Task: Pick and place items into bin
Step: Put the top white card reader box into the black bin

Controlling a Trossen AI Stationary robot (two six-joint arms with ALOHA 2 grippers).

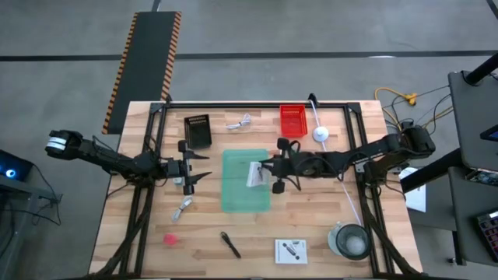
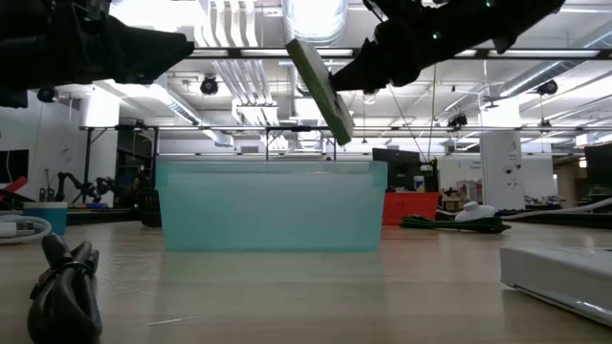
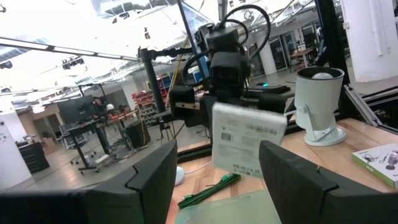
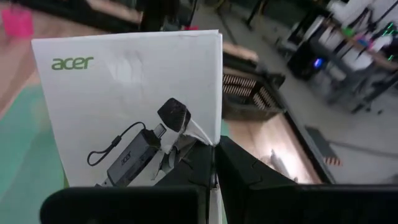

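Right gripper (image 1: 263, 169) is hanging over the teal bin (image 1: 246, 201) w/ fingers clamped tight on a white box (image 1: 255, 175). In the right wrist view the box (image 4: 134, 109) is showing a printed adapter and cable plus green lettering, and the dark fingers are pinching its lower edge. From table level the box (image 2: 320, 91) is tilting, just above the bin's rim (image 2: 273, 168), not touching it. The bin is sitting mid-table in the high view.

Left gripper (image 1: 200, 166) is waiting at approx 9 o'clock of the bin, just beside its rim, fingers (image 3: 149, 177) standing partly apart and holding nothing. Its wrist camera is looking across at the box (image 3: 247, 140) hanging from the other arm.

Other items, placed by clock off the bin in the high view:
- white coiled cable (image 1: 184, 207) at 8, near the left gripper
- pink blob (image 1: 170, 239) at 7, near the table's front edge
- black pen-like tool (image 1: 229, 244) at 6
- second white box (image 1: 290, 251) lying flat at 5
- white round container (image 1: 349, 240) at 4, front right corner
- white round-based object (image 1: 320, 134) at 2
- red basket (image 1: 293, 120) at 1
- small silvery piece (image 1: 238, 123) at 12
- black tray (image 1: 198, 131) at 11

All these are resting on the wooden table (image 1: 140, 233), outside the bin.
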